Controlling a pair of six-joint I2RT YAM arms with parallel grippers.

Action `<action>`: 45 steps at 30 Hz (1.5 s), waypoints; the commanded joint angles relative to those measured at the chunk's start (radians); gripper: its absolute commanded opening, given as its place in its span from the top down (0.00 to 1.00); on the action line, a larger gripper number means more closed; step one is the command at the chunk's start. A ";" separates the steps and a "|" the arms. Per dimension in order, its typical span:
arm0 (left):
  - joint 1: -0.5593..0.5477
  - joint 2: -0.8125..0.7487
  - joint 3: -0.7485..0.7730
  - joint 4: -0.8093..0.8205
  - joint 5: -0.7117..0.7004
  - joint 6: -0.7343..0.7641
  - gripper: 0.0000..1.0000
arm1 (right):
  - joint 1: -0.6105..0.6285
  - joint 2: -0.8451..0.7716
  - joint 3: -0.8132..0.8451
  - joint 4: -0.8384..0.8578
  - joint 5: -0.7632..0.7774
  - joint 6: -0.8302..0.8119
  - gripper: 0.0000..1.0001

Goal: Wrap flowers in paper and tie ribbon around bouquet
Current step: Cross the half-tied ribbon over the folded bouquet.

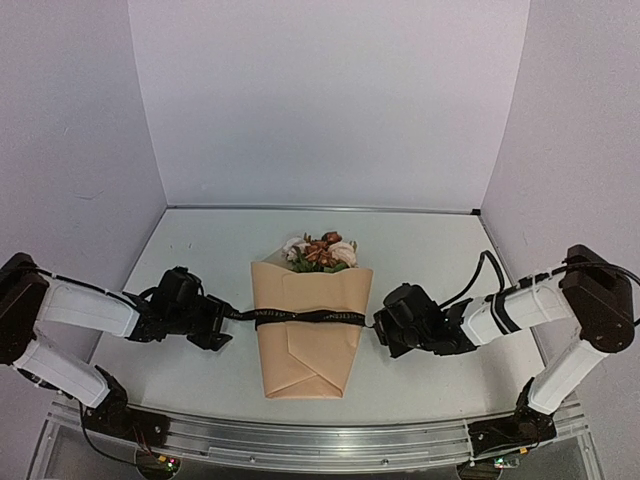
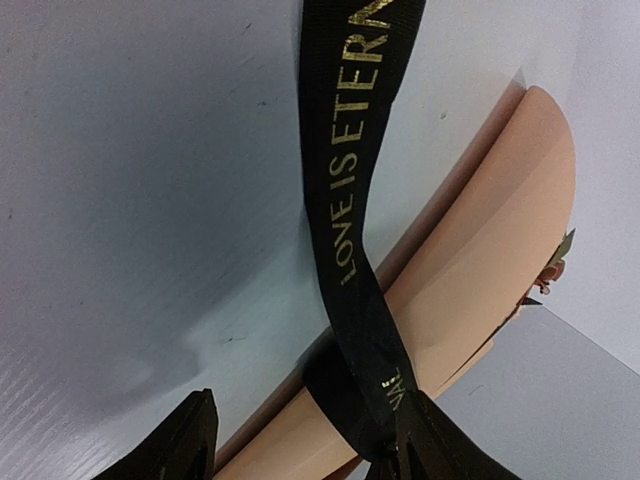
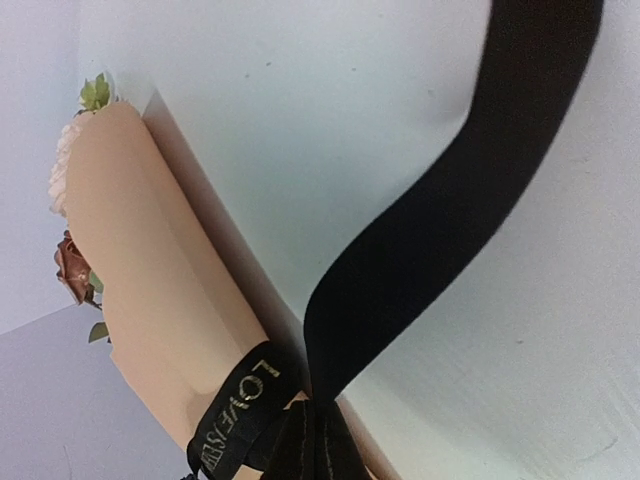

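A white, matte rectangular table [image 1: 200,250] carries everything, closed in by three plain pale lilac walls [image 1: 330,100], one behind the bouquet and one on either side of it. In front of the bouquet, an aluminium rail [image 1: 320,440] runs along the table's edge. Close up, the left wrist view shows fine parallel lines in the tabletop [image 2: 150,200] and a few small dark specks; the right wrist view shows the same pale surface [image 3: 350,100], with lilac-grey walls past the bouquet's wider end.

The bouquet [image 1: 310,335], a cone of folded tan, peach-coloured kraft paper [image 2: 490,250], lies flat at the middle of the table. Its narrow folded end points towards the rail. The flowers [image 1: 322,250], cream and orange-brown blooms with green leaves, show above its wider end, towards the back wall.

A long, narrow black fabric ribbon [image 1: 310,317] with gold lettering crosses the bouquet's waist, and each end reaches a gripper beside the bouquet. In the left wrist view the ribbon [image 2: 345,200] rises across the paper roll.

The left gripper [image 1: 222,325] sits low, just to the bouquet's left. Its fingers [image 2: 190,445] are spread apart, and the ribbon passes between them close against one finger. The right gripper [image 1: 382,325] sits just to the bouquet's right with its fingers closed. The ribbon [image 3: 430,230] bunches where they meet and looks pinched there, while its free length curves up and away over the table.
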 commanded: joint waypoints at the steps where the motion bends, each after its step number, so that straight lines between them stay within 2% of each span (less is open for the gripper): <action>1: -0.005 0.062 0.067 0.127 -0.013 -0.019 0.36 | -0.001 -0.003 0.039 -0.052 -0.009 -0.063 1.00; 16: -0.031 0.233 0.085 0.295 0.034 -0.117 0.39 | -0.002 0.005 0.046 -0.054 -0.028 -0.081 1.00; 21: -0.031 0.282 0.082 0.351 0.044 -0.137 0.43 | -0.001 0.004 0.046 -0.054 -0.029 -0.085 1.00; 26: -0.031 0.305 0.065 0.391 0.029 -0.143 0.58 | -0.001 0.008 0.047 -0.055 -0.034 -0.087 1.00; 34: -0.031 0.260 0.017 0.344 -0.019 -0.088 0.99 | -0.001 -0.010 0.032 -0.068 -0.012 -0.092 1.00; 41: 0.000 0.131 -0.019 0.159 -0.091 0.041 1.00 | -0.034 -0.060 -0.022 -0.105 0.024 -0.093 1.00; 45: 0.080 0.080 -0.010 0.072 -0.055 0.171 1.00 | -0.086 -0.090 -0.070 -0.128 0.022 -0.112 1.00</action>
